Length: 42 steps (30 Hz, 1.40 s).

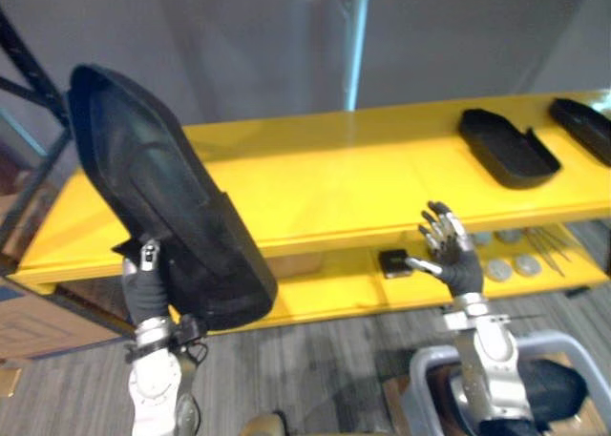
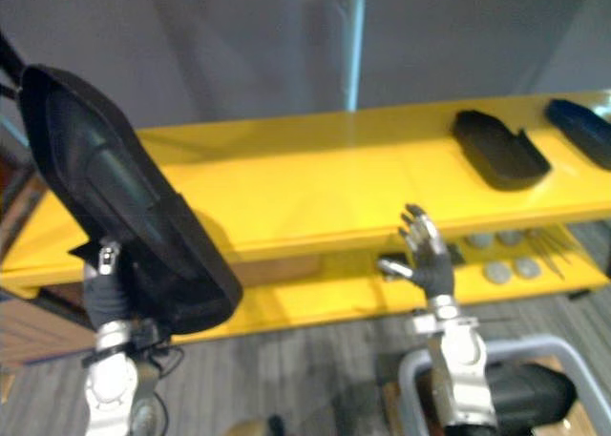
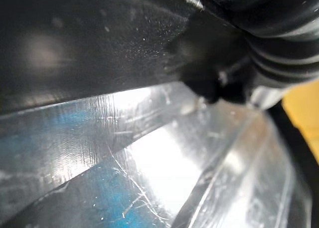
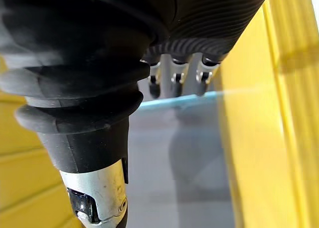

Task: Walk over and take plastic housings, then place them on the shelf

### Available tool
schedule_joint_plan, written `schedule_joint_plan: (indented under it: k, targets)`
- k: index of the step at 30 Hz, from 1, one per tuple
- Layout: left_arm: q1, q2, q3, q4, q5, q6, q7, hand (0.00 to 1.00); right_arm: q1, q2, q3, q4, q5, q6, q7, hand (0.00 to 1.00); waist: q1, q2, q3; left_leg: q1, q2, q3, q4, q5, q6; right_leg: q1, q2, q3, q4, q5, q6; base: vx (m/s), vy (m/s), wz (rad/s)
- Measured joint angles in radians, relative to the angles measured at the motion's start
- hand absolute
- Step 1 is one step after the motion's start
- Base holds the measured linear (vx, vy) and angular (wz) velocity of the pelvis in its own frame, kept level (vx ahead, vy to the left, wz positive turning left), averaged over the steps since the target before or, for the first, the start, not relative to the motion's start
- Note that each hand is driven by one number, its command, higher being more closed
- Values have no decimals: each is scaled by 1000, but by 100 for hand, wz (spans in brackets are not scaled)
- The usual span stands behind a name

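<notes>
My left hand (image 1: 145, 285) holds a large black plastic housing (image 1: 162, 193) up on end, its thumb on the near face; the housing leans over the left part of the yellow shelf's top board (image 1: 363, 174). In the left wrist view the housing's glossy surface (image 3: 124, 163) lies right against the hand. Two more black housings (image 1: 506, 148) (image 1: 584, 126) lie on the top board at the right. My right hand (image 1: 449, 253) is open with spread fingers (image 4: 174, 81), raised before the shelf's front edge and holding nothing.
The lower yellow board (image 1: 325, 293) carries a small black box (image 1: 393, 262), grey discs (image 1: 511, 264) and thin metal rods (image 1: 549, 245). A black rack post (image 1: 29, 73) stands at the far left, above a cardboard box (image 1: 38, 326). Behind is a grey wall.
</notes>
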Motion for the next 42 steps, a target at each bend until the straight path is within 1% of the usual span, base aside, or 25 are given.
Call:
schedule_joint_plan:
  k: [4,5,6,7,11,13,15,16,17,19,21,22,23,24,25,27,28,29,30,31,34,36,40,41,42]
  targets:
    - [2,2,20,33,0,1,-3,100,-25,47,-1,0,-26,-21,-63,0,9,-24,13,32,-44,6,-45,16,24,2,-37,9,0,1,3,-14,143,2]
    - [4,2,28,36,0,1,-18,100,-29,61,-3,0,-34,-44,-99,0,9,-30,15,50,-58,21,-78,24,34,-1,-52,19,-1,2,4,-39,78,-17]
    - [4,2,30,36,0,1,-29,100,-30,68,-4,0,-37,-52,-112,0,10,-31,16,58,-63,29,-93,25,35,-3,-56,27,-1,3,7,-60,122,-31]
    - [0,7,30,35,1,1,-56,100,-29,89,-4,0,-42,-62,-150,0,1,-32,16,77,-76,50,-120,26,37,-12,-71,38,4,-2,6,-53,107,-32]
    - [-19,48,29,17,25,9,-113,100,-3,142,-2,-11,-89,-70,-211,0,-10,-36,13,93,-79,111,-149,24,45,-54,-81,94,14,4,6,-16,90,-49]
    - [-43,90,31,9,40,25,-131,100,7,163,-2,-27,-145,-70,-241,0,-33,-42,7,95,-66,158,-162,27,52,-68,-67,119,-23,53,28,38,52,-62]
    - [-73,108,29,7,41,47,-137,100,30,163,-9,-86,-160,-70,-253,0,-36,-42,7,93,-51,197,-162,30,55,-69,-48,128,-70,99,41,65,20,-66]
    - [-98,117,28,7,41,70,-138,100,53,163,-17,-132,-159,-70,-249,0,-55,-42,7,93,-45,207,-163,30,55,-67,-40,135,-87,117,48,82,12,-47]
    - [-111,119,28,7,39,83,-139,100,65,163,-22,-151,-158,-70,-247,0,-63,-42,7,95,-42,213,-165,30,55,-67,-37,137,-90,120,48,71,-2,-25]
    - [-162,118,16,17,28,145,-135,100,121,163,-34,-206,-132,-70,-208,0,-94,-41,5,108,-35,226,-188,39,47,-68,-26,143,-102,131,46,58,-10,-21]
    - [-190,118,9,53,20,184,-132,100,169,166,-30,-226,-105,-62,-168,0,-109,-34,1,134,-23,250,-213,47,40,-67,-10,162,-103,140,40,49,-12,-31]
    - [-203,119,7,76,17,209,-121,100,196,172,-23,-244,-91,-46,-139,0,-115,-32,-2,143,-16,261,-217,48,38,-65,-4,172,-104,142,40,43,-17,-39]
    - [-221,118,5,113,14,233,-105,100,224,175,-16,-259,-86,-37,-111,0,-119,-30,-8,153,-12,273,-222,49,36,-63,2,178,-104,142,40,34,-29,-30]
    - [-239,120,5,153,-6,257,-87,100,247,175,-6,-275,-74,-22,-86,0,-131,-25,-17,159,-10,277,-231,53,31,-64,5,179,-106,142,40,31,-31,-25]
    - [-282,122,9,240,-20,293,-47,100,276,175,10,-293,-55,-2,-52,0,-150,-17,-22,167,-6,286,-235,55,28,-62,9,190,-106,142,39,23,-30,-20]
    - [-344,140,16,365,-37,322,-2,100,300,171,26,-293,-46,20,-16,0,-169,-8,-26,170,-5,306,-235,55,27,-69,11,206,-107,138,36,-10,-19,-25]
    - [-368,156,17,410,-56,331,11,100,307,169,33,-293,-37,29,-1,0,-177,-6,-26,171,-5,312,-236,56,26,-69,10,211,-107,136,34,-55,-17,-40]
    - [-412,194,29,498,-84,344,27,100,327,167,60,-293,-16,49,23,0,-194,-4,-25,184,-6,335,-244,57,19,-71,12,230,-109,128,32,-52,-12,-35]
    - [-428,209,31,525,-96,350,33,100,338,167,68,-293,-9,54,34,0,-199,-3,-26,184,-6,343,-249,56,16,-71,13,234,-110,125,32,-101,-23,-39]
    - [-466,233,33,567,-122,359,44,100,360,164,85,-296,-1,73,51,0,-213,3,-25,186,-2,354,-253,48,3,-73,17,246,-111,122,33,-99,-29,-24]
    - [-577,292,58,679,-166,364,53,100,408,137,122,-297,17,108,84,0,-244,35,-30,182,8,399,-266,49,-2,-105,29,273,-101,120,30,-49,-18,-27]
    - [-647,330,60,759,-203,368,53,100,424,127,153,-297,15,115,99,0,-256,53,-30,182,13,412,-266,56,-10,-113,35,284,-99,121,31,0,-21,-23]
    - [-771,367,59,859,-258,377,45,100,435,109,227,-297,9,116,101,0,-277,72,-29,180,23,439,-266,72,-10,-142,48,309,-84,117,24,48,-30,-16]
    - [-789,366,56,875,-259,383,45,100,435,107,236,-297,9,117,99,0,-282,75,-28,180,23,438,-266,73,-10,-143,48,309,-84,116,23,61,-27,-6]
    - [-815,366,53,901,-271,405,44,100,435,102,254,-297,9,124,98,0,-294,79,-26,181,24,439,-266,73,-10,-143,50,310,-82,114,19,51,-21,0]
